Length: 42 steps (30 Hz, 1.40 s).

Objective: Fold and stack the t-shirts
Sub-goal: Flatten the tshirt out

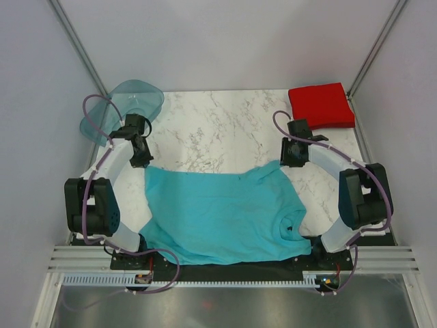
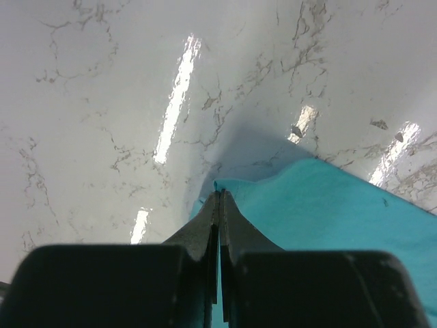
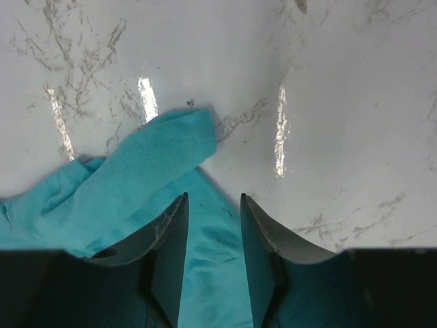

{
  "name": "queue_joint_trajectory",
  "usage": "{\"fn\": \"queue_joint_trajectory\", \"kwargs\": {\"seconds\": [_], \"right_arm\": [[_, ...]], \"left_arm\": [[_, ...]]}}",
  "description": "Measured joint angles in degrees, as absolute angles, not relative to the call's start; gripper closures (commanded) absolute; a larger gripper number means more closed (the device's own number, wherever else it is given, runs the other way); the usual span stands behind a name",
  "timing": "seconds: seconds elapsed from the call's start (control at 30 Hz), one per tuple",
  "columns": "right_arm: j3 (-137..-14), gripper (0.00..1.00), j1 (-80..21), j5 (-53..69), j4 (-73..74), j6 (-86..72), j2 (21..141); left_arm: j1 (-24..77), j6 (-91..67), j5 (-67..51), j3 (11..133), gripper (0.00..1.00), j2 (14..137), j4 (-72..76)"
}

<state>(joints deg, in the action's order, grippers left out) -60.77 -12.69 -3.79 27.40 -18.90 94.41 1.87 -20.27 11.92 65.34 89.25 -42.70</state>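
The turquoise t-shirt [image 1: 218, 215] lies spread across the near half of the marble table, its neck hole toward the right. My left gripper [image 1: 141, 160] is shut on the shirt's far left corner [image 2: 328, 205], and cloth shows at the tips of the gripper [image 2: 220, 193]. My right gripper [image 1: 290, 162] hangs open just above the shirt's far right corner. The cloth [image 3: 136, 178] lies flat under the spread jaws of the gripper [image 3: 213, 198], with a sleeve reaching past them. The red t-shirt [image 1: 321, 104] sits as a folded square at the back right.
A translucent teal plastic tray [image 1: 130, 106] stands at the back left corner, close behind the left arm. Bare marble table [image 1: 218, 130] lies between the two grippers and the back wall. Grey walls close in on both sides.
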Motion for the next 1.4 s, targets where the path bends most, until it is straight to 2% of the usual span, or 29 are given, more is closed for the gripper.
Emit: {"fn": "queue_joint_trajectory", "kwargs": {"seconds": [0.2, 0.33, 0.4, 0.43, 0.47, 0.63, 0.83, 0.9, 1.3, 1.33, 1.4], "right_arm": [[-58.46, 0.54, -12.75, -0.47, 26.13, -18.81, 94.89], [-55.29, 0.58, -12.75, 0.4, 25.96, -18.81, 95.22], [-54.65, 0.72, -12.75, 0.25, 25.76, -18.83, 95.31], [-54.57, 0.83, -12.75, 0.14, 25.67, -19.22, 95.29], [-54.41, 1.0, -12.71, -0.05, 25.67, -19.51, 95.31], [-55.4, 1.0, -12.08, -0.6, 28.71, -22.04, 94.32], [-67.09, 1.0, -11.88, -2.7, 32.75, -24.32, 92.88], [-67.51, 1.0, -11.86, -4.1, 32.97, -24.88, 90.7], [-42.52, 1.0, -9.17, -5.17, 41.12, -37.69, 62.76], [-41.98, 0.98, -9.15, -4.86, 41.65, -38.74, 60.77], [-41.52, 0.77, -9.15, -4.67, 42.09, -40.32, 58.7]], "left_arm": [[1.45, -20.29, 9.87, 66.39, 0.98, 89.25, -42.3], [1.45, -20.29, 8.49, 66.39, 0.98, 89.25, -42.13], [1.45, -20.32, 7.79, 66.52, 0.98, 89.25, -42.06], [1.45, -20.32, 7.27, 66.7, 0.98, 89.3, -42.06], [1.45, -20.32, 7.01, 66.87, 0.98, 89.32, -42.02], [1.45, -20.49, 5.32, 69.82, 0.98, 90.41, -42.15], [1.45, -20.64, 6.55, 75.42, 0.98, 92.07, -41.87], [1.45, -20.62, 7.11, 75.7, 0.98, 92.07, -41.87], [1.45, -20.05, 7.55, 71.83, 0.98, 91.77, -42.22], [1.45, -20.05, 7.49, 71.66, 0.98, 91.77, -42.33], [1.45, -20.05, 7.33, 71.37, 0.98, 91.77, -42.33]]}}
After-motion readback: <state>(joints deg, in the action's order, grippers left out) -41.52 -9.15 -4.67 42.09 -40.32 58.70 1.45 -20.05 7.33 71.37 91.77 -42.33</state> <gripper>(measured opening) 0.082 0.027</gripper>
